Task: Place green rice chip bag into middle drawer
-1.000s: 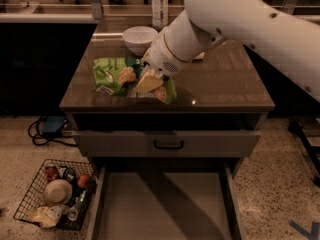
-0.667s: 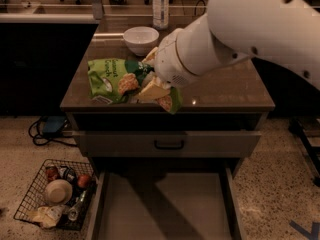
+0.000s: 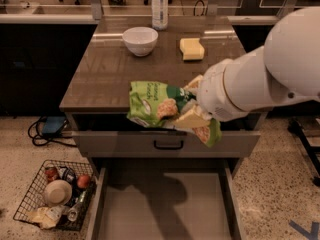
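Observation:
The green rice chip bag [image 3: 150, 101] hangs crumpled in the air at the counter's front edge, above the drawers. My gripper [image 3: 191, 116] is shut on the bag's right part, at the end of the big white arm [image 3: 260, 84] that reaches in from the right. The middle drawer [image 3: 165, 209] is pulled open below, showing its pale floor with the arm's shadow on it; the bag is well above it and toward its back.
A drawer front [image 3: 115, 144] with a black handle sits slightly open just under the bag. On the brown counter [image 3: 105, 79] stand a white bowl [image 3: 140, 40], a yellow sponge [image 3: 192, 49] and a bottle [image 3: 159, 6]. A wire basket [image 3: 30, 204] of items sits on the floor at the left.
The gripper has carried the bag off the countertop toward the front, so it now hangs past the counter's edge over the drawers. The arm has swung forward.

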`<state>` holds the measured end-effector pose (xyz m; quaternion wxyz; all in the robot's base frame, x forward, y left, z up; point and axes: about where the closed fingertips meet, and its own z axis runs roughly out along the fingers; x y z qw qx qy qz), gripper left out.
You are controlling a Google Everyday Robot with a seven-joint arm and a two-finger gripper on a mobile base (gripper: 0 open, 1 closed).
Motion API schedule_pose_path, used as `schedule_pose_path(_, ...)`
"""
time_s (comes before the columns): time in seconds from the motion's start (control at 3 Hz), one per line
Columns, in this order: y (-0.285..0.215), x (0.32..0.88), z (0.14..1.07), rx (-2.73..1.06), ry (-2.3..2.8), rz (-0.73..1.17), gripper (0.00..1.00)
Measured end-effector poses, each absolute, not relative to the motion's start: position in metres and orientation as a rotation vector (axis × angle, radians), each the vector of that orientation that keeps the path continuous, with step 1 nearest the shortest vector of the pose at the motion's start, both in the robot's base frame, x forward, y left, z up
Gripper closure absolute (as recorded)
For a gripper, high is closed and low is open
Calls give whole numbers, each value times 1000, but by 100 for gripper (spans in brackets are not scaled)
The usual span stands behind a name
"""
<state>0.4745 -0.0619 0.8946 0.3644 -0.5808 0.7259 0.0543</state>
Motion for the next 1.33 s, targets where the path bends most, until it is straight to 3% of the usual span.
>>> schedule_pose_path(0.33,-89,461,868,-1422,2017,177,100)
schedule_pose_path(1.0,-86,450,817,-1459,2013,241,100)
schedule_pose_path(1.33,-94,411,762,-1533,2025,289,100)
